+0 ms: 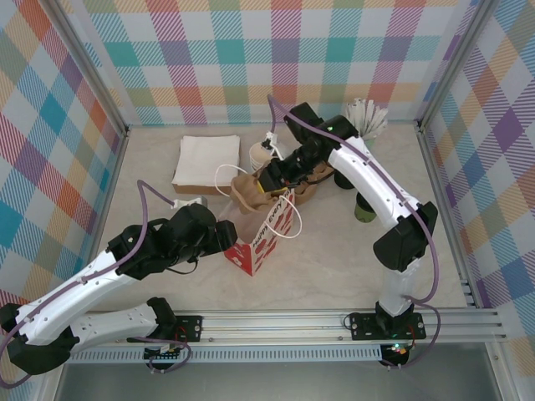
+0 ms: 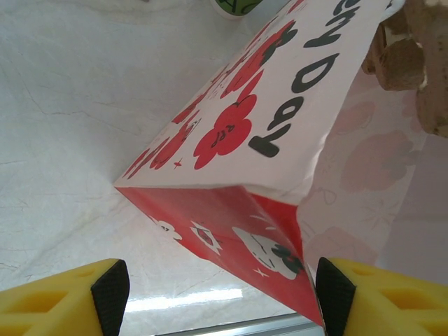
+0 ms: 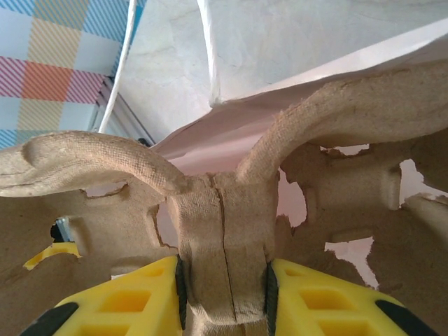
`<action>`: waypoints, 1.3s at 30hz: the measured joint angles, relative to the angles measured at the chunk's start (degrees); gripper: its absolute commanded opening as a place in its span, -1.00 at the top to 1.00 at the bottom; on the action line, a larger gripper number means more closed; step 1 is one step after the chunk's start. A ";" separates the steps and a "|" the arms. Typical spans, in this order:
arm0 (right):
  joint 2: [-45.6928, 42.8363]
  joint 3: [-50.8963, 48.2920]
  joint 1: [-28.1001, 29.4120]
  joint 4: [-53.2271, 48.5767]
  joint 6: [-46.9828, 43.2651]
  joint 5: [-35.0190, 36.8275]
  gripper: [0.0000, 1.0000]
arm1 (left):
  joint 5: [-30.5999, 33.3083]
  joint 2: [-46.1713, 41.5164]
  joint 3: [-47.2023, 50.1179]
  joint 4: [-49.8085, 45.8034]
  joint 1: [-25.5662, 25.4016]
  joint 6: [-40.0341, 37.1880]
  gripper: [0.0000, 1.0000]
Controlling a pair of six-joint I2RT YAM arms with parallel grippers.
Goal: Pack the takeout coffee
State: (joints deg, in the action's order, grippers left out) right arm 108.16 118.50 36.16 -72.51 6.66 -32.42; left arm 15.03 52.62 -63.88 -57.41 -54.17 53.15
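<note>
The right pincer (image 3: 224, 287), stretched over the desk's (image 1: 334, 267) middle, is clamping a pulp carrier (image 3: 336, 119) above the bag (image 2: 280, 105); the left pincer (image 2: 222, 287) is gaping at its upper rim.

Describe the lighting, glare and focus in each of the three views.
Top external: even, soft light, faint shadows, all sharp. Left wrist: a glare streak on the table inside the open left claw; the paper bag looms, stretched by closeness. Right wrist: the pulp carrier clamped in the right claw is crisp, the plaid wall behind softer.
</note>
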 measured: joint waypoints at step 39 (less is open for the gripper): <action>7.96 11.39 7.89 -13.66 -3.13 22.86 0.32 | 3.10 3.19 -0.96 0.83 1.25 -1.88 -0.55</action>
State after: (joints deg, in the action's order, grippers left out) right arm 116.11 129.88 44.05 -86.17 3.53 -9.56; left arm 18.13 55.81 -64.84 -56.58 -52.93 51.27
